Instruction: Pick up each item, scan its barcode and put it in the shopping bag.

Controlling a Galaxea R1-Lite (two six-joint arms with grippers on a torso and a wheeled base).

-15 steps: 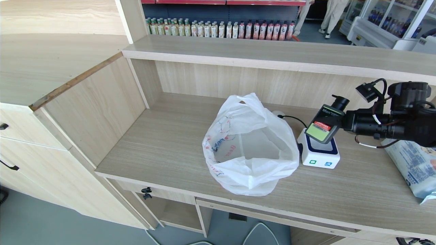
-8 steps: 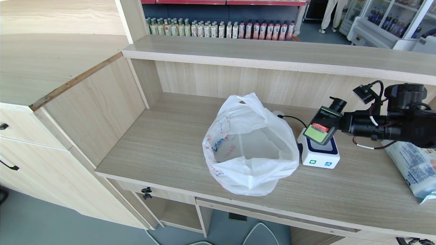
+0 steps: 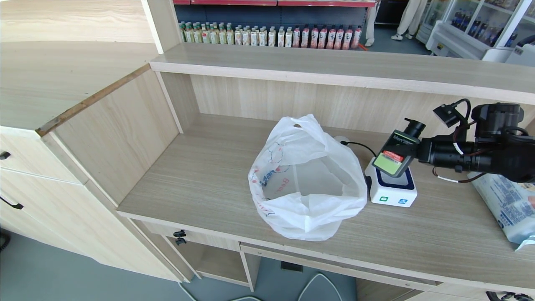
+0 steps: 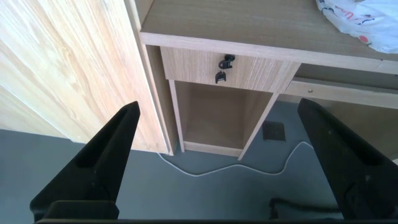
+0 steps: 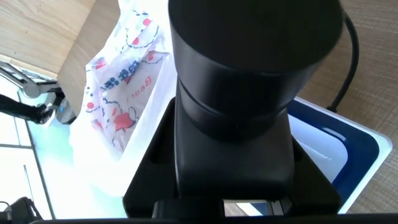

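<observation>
A dark bottle (image 3: 395, 155) with a black cap and a green and red label hangs tilted just above the white and blue scanner (image 3: 393, 194), and my right gripper (image 3: 419, 150) is shut on it. From the right wrist, the bottle (image 5: 233, 106) sits over the scanner (image 5: 342, 152), beside the bag (image 5: 121, 81). The white shopping bag (image 3: 307, 184) stands open on the counter, left of the scanner. My left gripper (image 4: 214, 165) hangs open and empty in front of the counter, facing its open shelf.
A blue and white packet (image 3: 508, 205) lies at the counter's right edge. The counter (image 3: 200, 175) has a back wall and a left side wall. A cable (image 3: 357, 144) runs behind the scanner. A key (image 4: 222, 67) hangs in the drawer front.
My right arm has shifted slightly down with the bottle, keeping it over the scanner. The bag and scanner have not moved.
</observation>
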